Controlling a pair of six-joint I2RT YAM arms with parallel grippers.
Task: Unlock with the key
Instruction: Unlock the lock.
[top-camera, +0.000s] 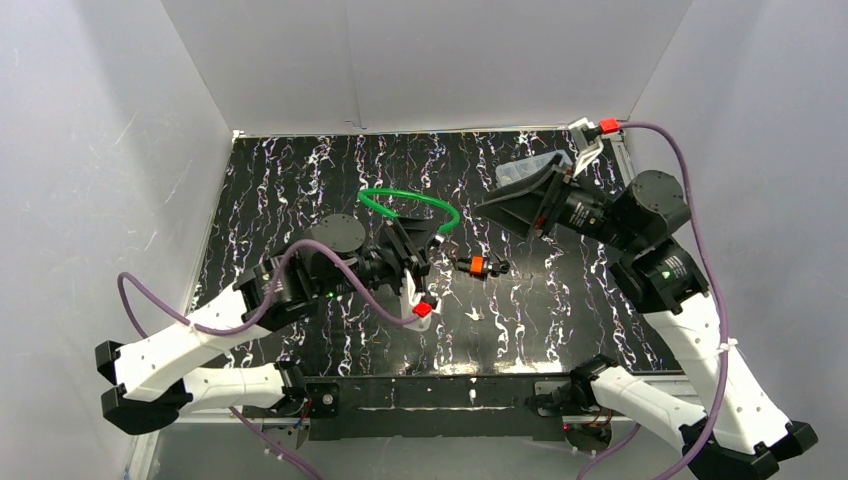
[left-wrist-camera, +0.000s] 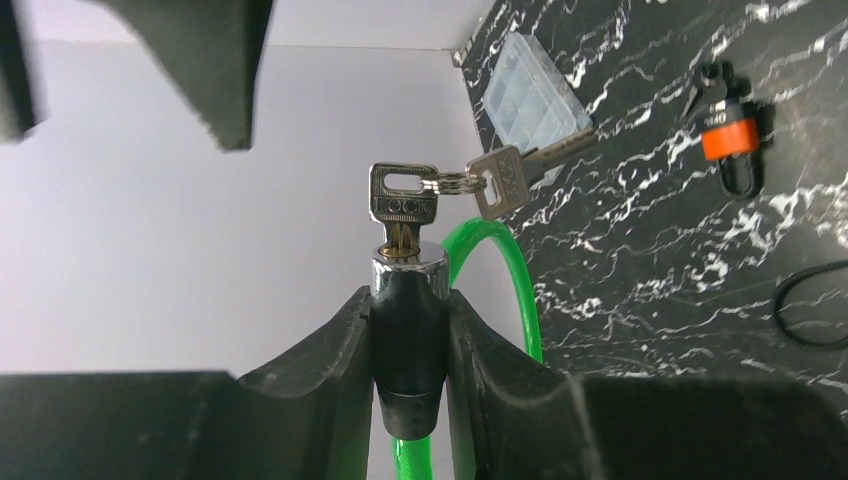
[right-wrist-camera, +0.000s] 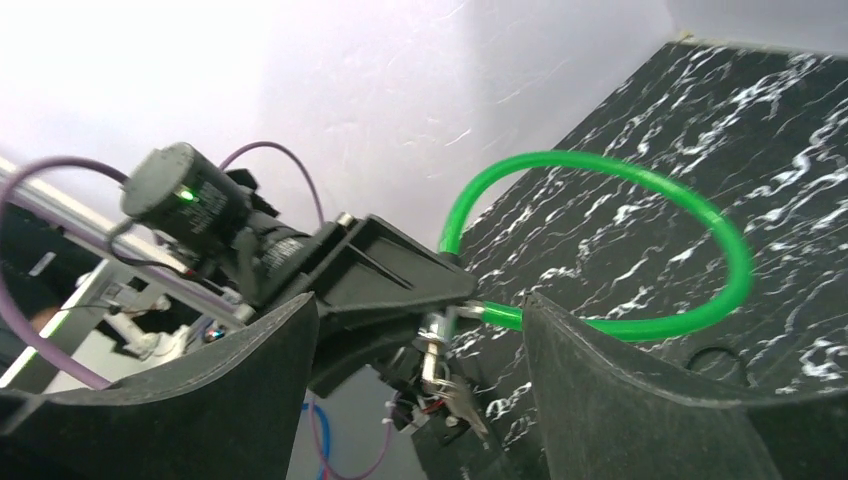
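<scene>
My left gripper (left-wrist-camera: 408, 300) is shut on the black lock body (left-wrist-camera: 408, 345) with its chrome collar, held off the table. A silver key (left-wrist-camera: 403, 205) sits in the keyhole, and a second key (left-wrist-camera: 500, 183) hangs from its ring. The green cable (left-wrist-camera: 503, 275) loops out from the lock. My right gripper (right-wrist-camera: 420, 390) is open, its fingers (right-wrist-camera: 250, 400) wide apart, still short of the key (right-wrist-camera: 432, 355) and not touching it. In the top view the right gripper (top-camera: 490, 208) sits just right of the left gripper (top-camera: 420, 240), beside the green cable (top-camera: 410, 205).
A small orange and black padlock (top-camera: 478, 266) lies on the black marbled table (top-camera: 300, 180). A clear plastic box (left-wrist-camera: 530, 95) rests near the back wall behind the right arm. A thin black ring (left-wrist-camera: 800, 320) lies on the table.
</scene>
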